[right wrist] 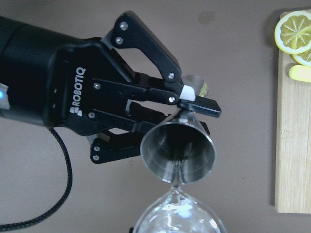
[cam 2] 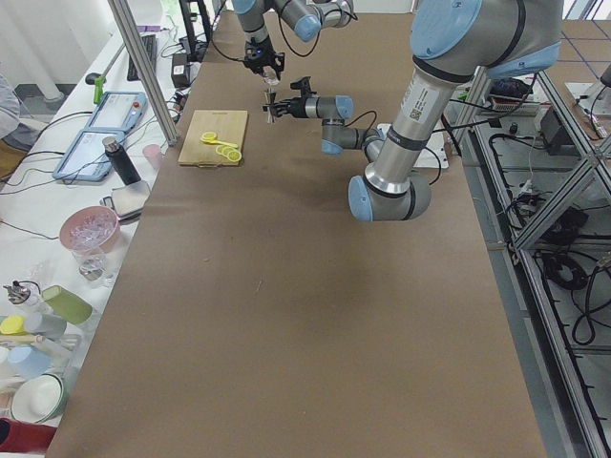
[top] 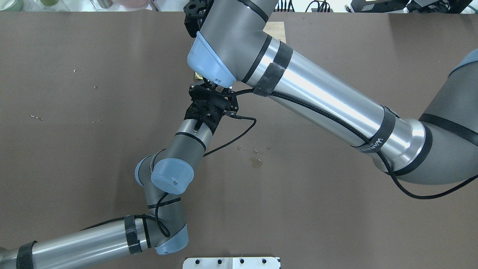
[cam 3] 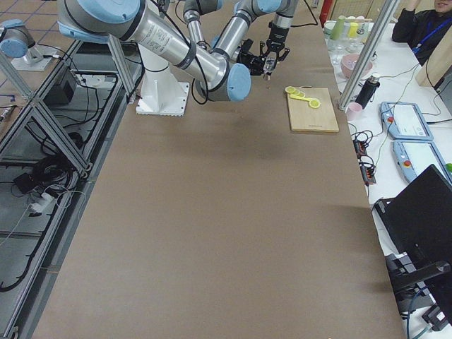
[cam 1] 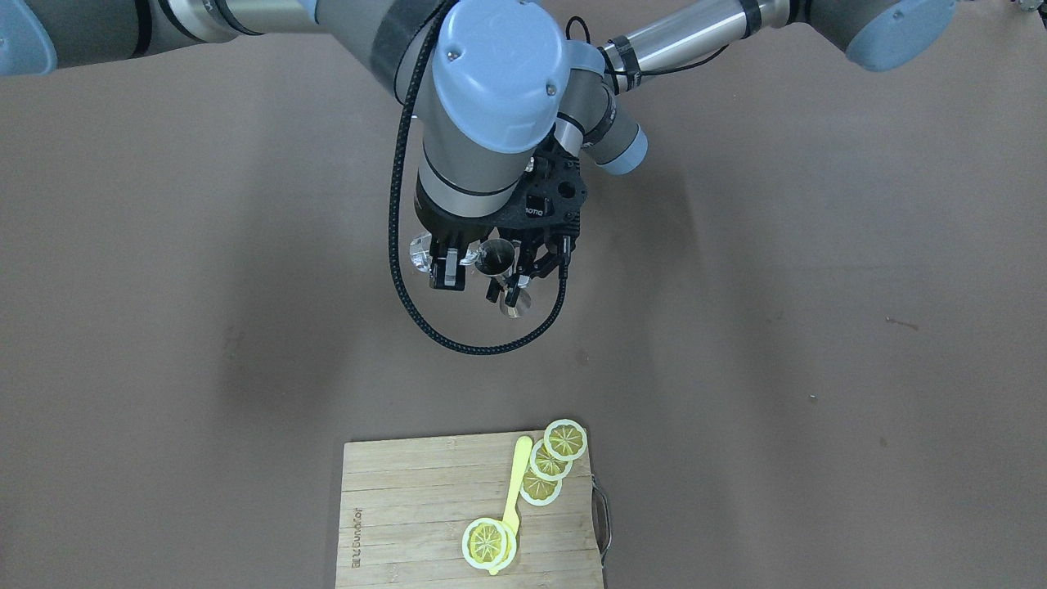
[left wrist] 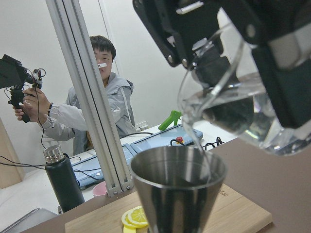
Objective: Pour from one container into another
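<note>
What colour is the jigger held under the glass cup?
Silvery grey steel, darker inside; the jigger shows best in the right wrist view.

A wooden cutting board point(cam 1: 409, 507) with a metal handle point(cam 1: 603, 519) lies on the brown table point(cam 1: 164, 327). Three lemon slices point(cam 1: 549, 462) overlap in a row at one corner. Two more overlapping slices sit apart, touched by a yellow utensil point(cam 1: 515, 478). A few wet spots point(top: 256, 162) mark the table. Beyond an aluminium post point(left wrist: 92, 107), a person point(left wrist: 112, 111) holds a black device point(left wrist: 12, 77) near a dark bottle point(left wrist: 65, 182).

Silver arms point(top: 336, 97), blue caps point(top: 170, 175), black cables point(cam 1: 483, 350)
</note>
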